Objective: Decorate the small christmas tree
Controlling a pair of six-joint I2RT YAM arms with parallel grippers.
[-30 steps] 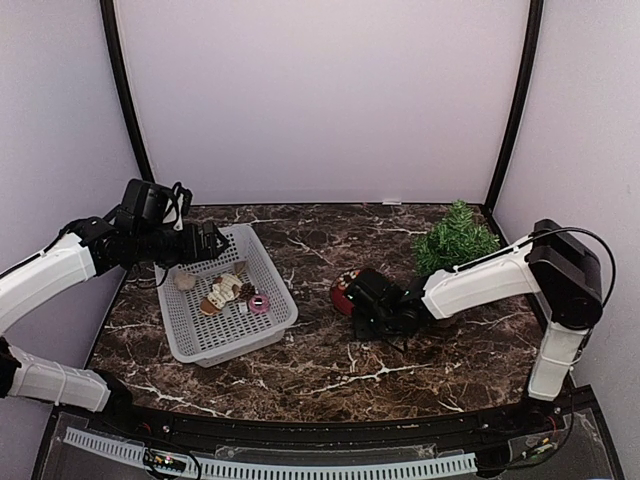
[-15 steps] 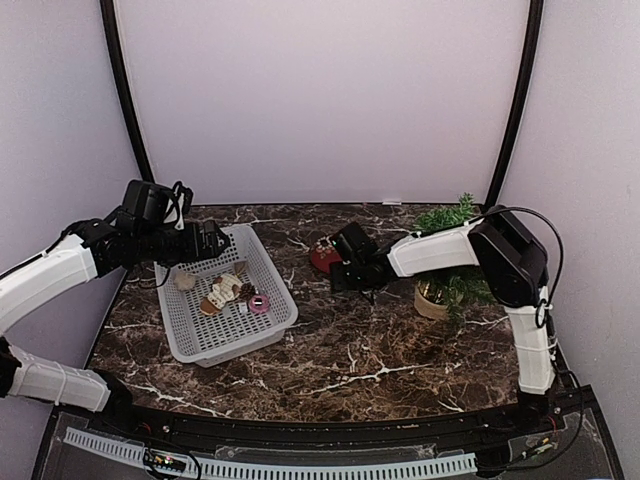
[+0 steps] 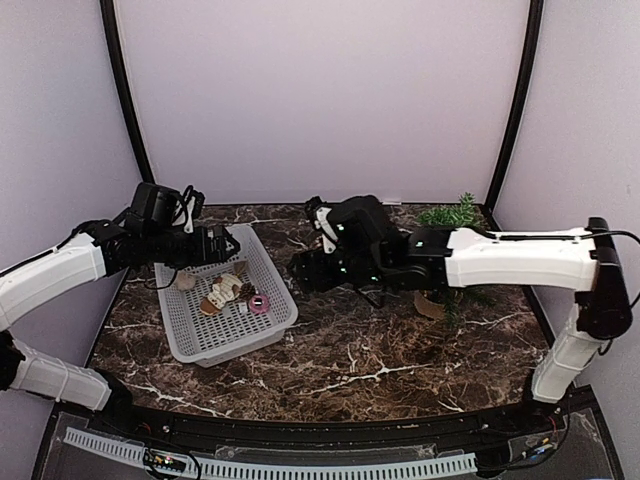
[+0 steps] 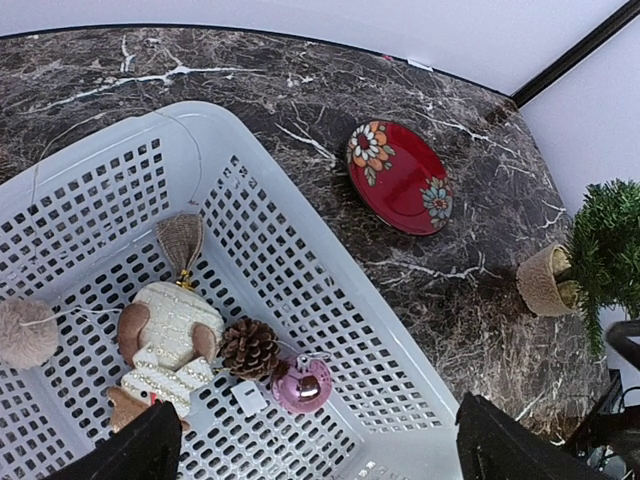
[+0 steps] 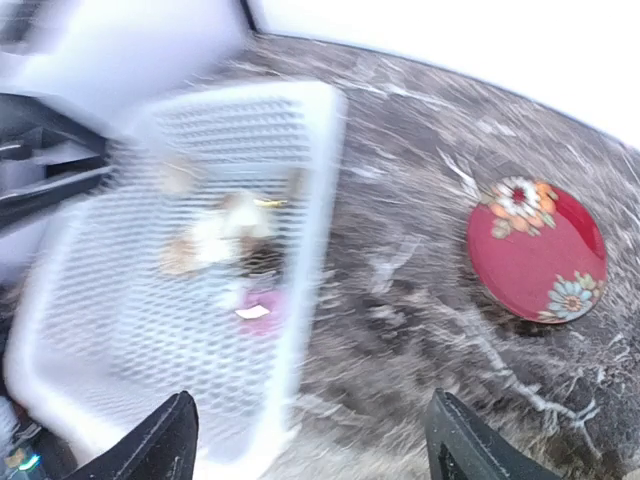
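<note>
The small christmas tree (image 3: 452,214) stands at the back right, largely hidden behind my right arm, with its beige pot (image 3: 430,306) showing below the arm. The left wrist view has the tree (image 4: 608,240) at its right edge. My left gripper (image 3: 228,243) hovers open over the white basket (image 3: 275,285), nothing between its fingers. Below it lie a pink bauble (image 4: 300,385), a pine cone (image 4: 248,347) and a white knitted ornament (image 4: 170,340). My right gripper (image 3: 302,270) hangs open and empty above the table beside the basket's right rim (image 5: 310,230); its view is blurred.
A red flowered plate (image 4: 398,177) lies flat on the marble table to the right of the basket's back part, also in the right wrist view (image 5: 535,250). A beige pompom (image 4: 25,333) and a burlap ornament (image 4: 180,240) sit in the basket. Walls enclose the back and sides.
My right arm has swung left from near the tree to the basket's edge and its jaws have widened; the red plate that was at its jaws now lies on the table. The left arm barely moved.
</note>
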